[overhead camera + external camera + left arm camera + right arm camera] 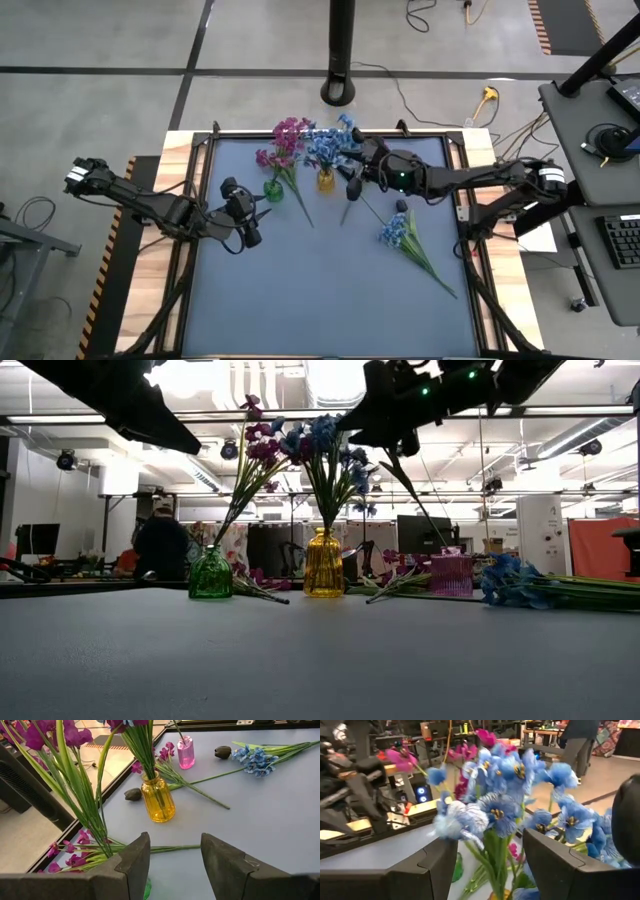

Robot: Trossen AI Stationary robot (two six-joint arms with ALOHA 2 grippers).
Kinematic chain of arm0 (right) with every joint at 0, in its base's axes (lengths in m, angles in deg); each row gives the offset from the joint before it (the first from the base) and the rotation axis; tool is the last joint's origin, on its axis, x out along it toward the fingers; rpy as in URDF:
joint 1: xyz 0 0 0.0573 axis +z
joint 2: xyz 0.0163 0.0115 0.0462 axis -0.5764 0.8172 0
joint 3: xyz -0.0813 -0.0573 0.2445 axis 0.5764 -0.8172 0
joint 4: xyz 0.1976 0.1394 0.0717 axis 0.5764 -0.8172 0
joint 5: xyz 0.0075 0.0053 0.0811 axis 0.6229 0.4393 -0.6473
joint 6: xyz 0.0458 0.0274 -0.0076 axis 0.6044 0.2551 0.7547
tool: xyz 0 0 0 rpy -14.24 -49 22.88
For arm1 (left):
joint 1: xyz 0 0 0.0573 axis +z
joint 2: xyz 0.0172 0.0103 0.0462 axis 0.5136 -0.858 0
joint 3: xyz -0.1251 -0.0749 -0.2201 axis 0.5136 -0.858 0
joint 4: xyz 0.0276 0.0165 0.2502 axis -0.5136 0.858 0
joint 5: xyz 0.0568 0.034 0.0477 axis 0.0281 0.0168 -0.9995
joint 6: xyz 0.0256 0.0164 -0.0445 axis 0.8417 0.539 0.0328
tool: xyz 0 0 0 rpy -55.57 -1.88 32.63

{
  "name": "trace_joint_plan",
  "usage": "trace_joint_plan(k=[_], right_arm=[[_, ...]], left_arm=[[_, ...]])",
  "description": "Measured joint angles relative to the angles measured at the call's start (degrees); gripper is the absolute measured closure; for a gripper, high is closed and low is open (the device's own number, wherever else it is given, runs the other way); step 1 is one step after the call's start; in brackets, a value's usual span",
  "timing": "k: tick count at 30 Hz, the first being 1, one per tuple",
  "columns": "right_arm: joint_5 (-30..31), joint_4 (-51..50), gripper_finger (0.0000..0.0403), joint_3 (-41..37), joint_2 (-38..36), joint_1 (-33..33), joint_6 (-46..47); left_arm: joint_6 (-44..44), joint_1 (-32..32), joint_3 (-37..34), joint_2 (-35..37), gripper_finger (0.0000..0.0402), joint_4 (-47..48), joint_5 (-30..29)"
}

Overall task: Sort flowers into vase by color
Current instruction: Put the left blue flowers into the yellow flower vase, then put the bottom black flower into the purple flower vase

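Note:
A green vase (272,190) holds magenta flowers (290,130). A yellow vase (326,180) holds blue flowers (325,145). A small pink vase (185,752) holds one thin stem (415,490). More flowers lie on the table: a blue sprig (395,232), two magenta sprigs (70,860) and loose dark buds (401,206). My left gripper (245,215) hangs open beside the green vase with nothing between its fingers. My right gripper (352,160) is raised and open, level with the blue blossoms (505,775) of the yellow vase, which stand just ahead of its fingers.
The three vases stand close together at the table's far middle. Loose stems (300,205) lie between and in front of them. The near half of the blue mat (320,300) is bare except for the blue sprig's stems at the right. Beyond the far edge, the low view shows a person (160,545) in the room.

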Motion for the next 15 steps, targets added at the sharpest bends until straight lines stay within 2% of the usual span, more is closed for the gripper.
trace_joint_plan(k=[7, 15], right_arm=[[-0.06, -5.17, 0.0186, 0.86, -3.22, 4.17, 0.59], [-0.1, -21.98, 0.0186, 6.57, -3.81, 10.9, 5.35]], left_arm=[[-0.46, 0.0, 0.0, 0.0, 0.0242, -0.79, 0.02], [-2.99, -0.01, 0.0, -0.52, 0.0242, -0.96, 0.14]])
